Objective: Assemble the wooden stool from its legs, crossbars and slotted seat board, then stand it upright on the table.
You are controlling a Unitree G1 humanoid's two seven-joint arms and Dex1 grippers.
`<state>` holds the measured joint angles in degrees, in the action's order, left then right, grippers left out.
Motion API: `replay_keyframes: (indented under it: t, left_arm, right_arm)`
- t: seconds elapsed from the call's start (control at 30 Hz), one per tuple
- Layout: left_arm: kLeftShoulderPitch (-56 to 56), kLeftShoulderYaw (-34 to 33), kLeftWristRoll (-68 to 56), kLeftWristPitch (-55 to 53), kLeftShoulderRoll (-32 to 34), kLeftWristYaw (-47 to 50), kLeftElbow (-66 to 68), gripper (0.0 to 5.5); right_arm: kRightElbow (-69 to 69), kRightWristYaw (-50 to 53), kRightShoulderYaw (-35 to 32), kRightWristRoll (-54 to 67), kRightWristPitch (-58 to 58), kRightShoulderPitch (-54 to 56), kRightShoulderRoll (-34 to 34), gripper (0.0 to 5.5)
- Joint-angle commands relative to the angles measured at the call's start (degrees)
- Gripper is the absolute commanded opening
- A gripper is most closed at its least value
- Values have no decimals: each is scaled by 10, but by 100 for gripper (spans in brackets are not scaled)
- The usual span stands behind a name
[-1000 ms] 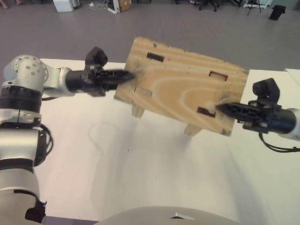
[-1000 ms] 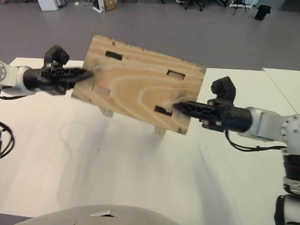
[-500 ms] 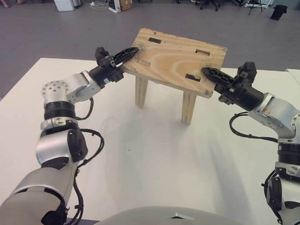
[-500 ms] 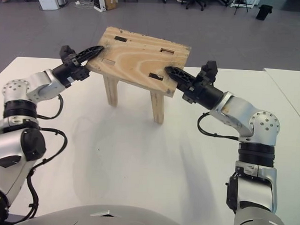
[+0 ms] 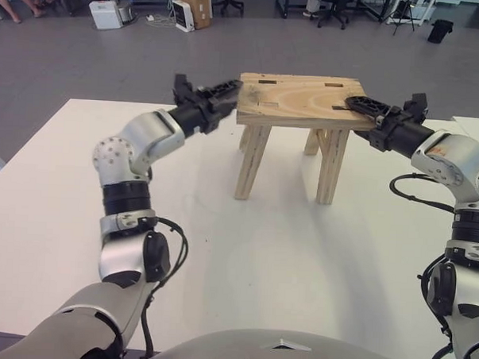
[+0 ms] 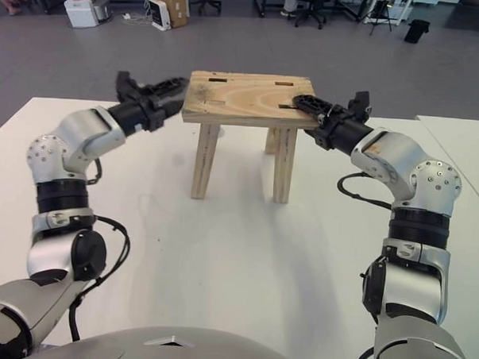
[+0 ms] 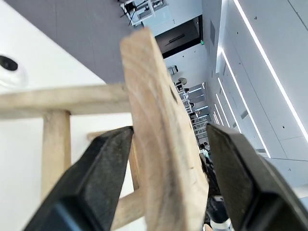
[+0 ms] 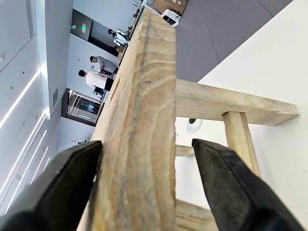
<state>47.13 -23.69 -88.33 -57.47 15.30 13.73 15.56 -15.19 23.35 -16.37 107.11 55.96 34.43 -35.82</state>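
On white table (image 5: 220,258), backed by grey floor (image 5: 101,62), recording both arms reaching in at seat height. Finding left gripper (image 5: 231,97) parted, straddling the left end of the seat board (image 5: 295,94), one finger above and one below. Noting in the left wrist view the board edge running between the two fingers (image 7: 96,183), one lying against the wood and the other standing slightly off it, so not clamping. Finding right gripper (image 5: 354,111) likewise parted at the right end of the board, upper finger lying over the top face, lower finger underneath. Confirming in the right wrist view one of its fingers (image 8: 226,187) standing apart from the board edge, with a crossbar (image 8: 231,103) and a leg (image 8: 240,139) showing through the gap. Recording the wooden stool (image 5: 294,120) standing upright between the two grippers, visible legs (image 5: 251,160) touching the table, seat level. Noting three dark slots (image 5: 267,82) and one pale one cut in the seat top, near the corners; not being able to tell what is sitting in them. Observing beyond the table a cardboard box (image 5: 201,3), a white case (image 5: 105,13) and office chairs (image 5: 334,5) on the floor, and a second table (image 6: 464,142) off to the right.
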Motion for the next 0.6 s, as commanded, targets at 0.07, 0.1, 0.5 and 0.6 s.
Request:
replay_keyframes:
  t: [0.07,0.1,0.5,0.6]
  left_arm:
    - [38,21,62,32,15,-102,-41,278]
    - [38,22,71,38,16,-116,-46,278]
    - [-152,69,319,177,65,-233,-183,278]
    - [-248,113,418,229,53,-227,-224,278]
  right_arm:
    - [90,17,-38,37,-17,30,-17,344]
    - [92,18,-43,35,-21,37,-22,344]
    - [129,-129,-87,-258,-76,-198,-82,344]
    - [222,-171,-33,-394,-138,-283,-37,344]
